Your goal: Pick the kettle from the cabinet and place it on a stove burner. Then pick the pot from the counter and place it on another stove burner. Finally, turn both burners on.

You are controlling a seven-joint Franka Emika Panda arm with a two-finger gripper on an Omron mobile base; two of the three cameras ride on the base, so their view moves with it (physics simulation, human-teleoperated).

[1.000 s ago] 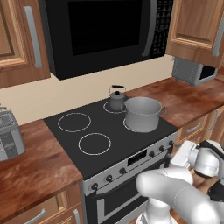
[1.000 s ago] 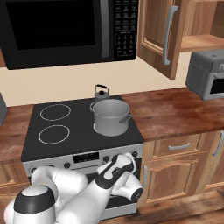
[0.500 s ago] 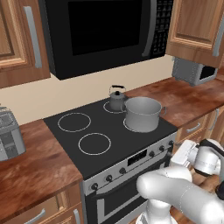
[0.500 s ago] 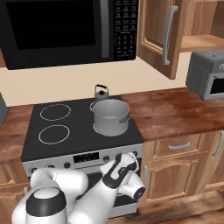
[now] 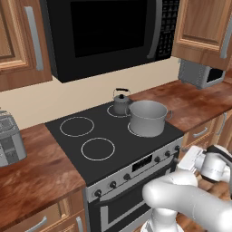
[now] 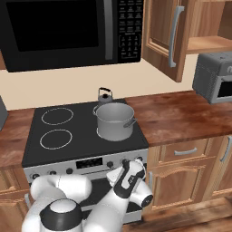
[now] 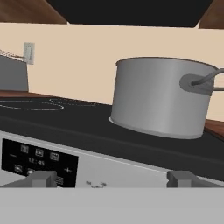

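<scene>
We see the pot (image 5: 147,118) standing upright on the front right burner of the black cooktop (image 5: 108,136), near the cooktop's right edge, and the kettle (image 5: 121,102) just behind it on the back right burner, at the cooktop's back edge; from the left base view the two look very close, though we cannot tell whether they touch. The two left burners (image 5: 77,126) lie bare as white rings. From the right base view the pot (image 6: 115,121) sits toward the cooktop's front right corner with the kettle (image 6: 104,96) peeking out behind its rim. The gripper (image 7: 112,178) is low in front of the stove, level with the control panel (image 7: 39,162): in the hand view its two dark fingertips (image 7: 40,178) stand wide apart at the bottom, with nothing between them, and the pot (image 7: 160,98) looms beyond the panel on the glass. We find the hand itself (image 6: 129,174) in the right base view, just in front of the row of black knobs (image 6: 110,164) on the stove's right side; whether it touches a knob we cannot tell. The cabinet (image 6: 190,27) at upper right stands open, its door swung out and its wooden shelf showing. The counter (image 6: 181,115) runs to the right of the stove, with a toaster oven (image 6: 215,77) at its far right end.
</scene>
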